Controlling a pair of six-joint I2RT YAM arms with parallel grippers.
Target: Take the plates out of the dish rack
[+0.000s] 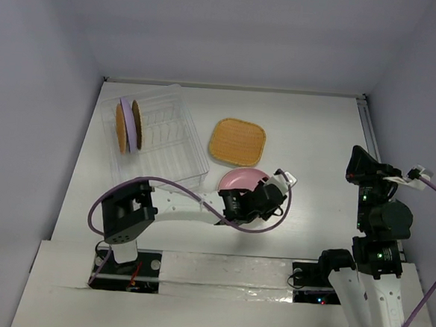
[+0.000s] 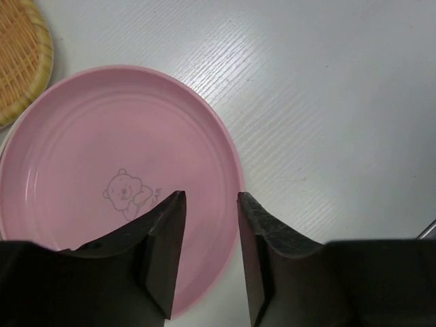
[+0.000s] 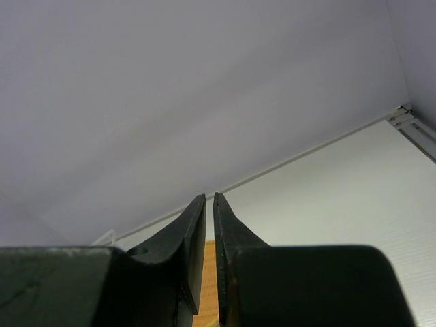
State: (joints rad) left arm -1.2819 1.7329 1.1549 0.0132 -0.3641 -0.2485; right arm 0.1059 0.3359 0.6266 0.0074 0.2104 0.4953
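The left pincer [image 2: 210,196] was held open above the pink plate [image 2: 116,184], which was laid flat on the table [image 2: 327,102]. Just beyond it the orange textured plate [image 1: 237,141] was seen. Further to its left, perhaps three upright plates [image 1: 129,124] were held in the dish rack [image 1: 166,149]. The right pincer [image 3: 209,197] was closed, empty.

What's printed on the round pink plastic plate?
The round pink plastic plate bears a small line-drawn teddy bear, clearest in the left wrist view.
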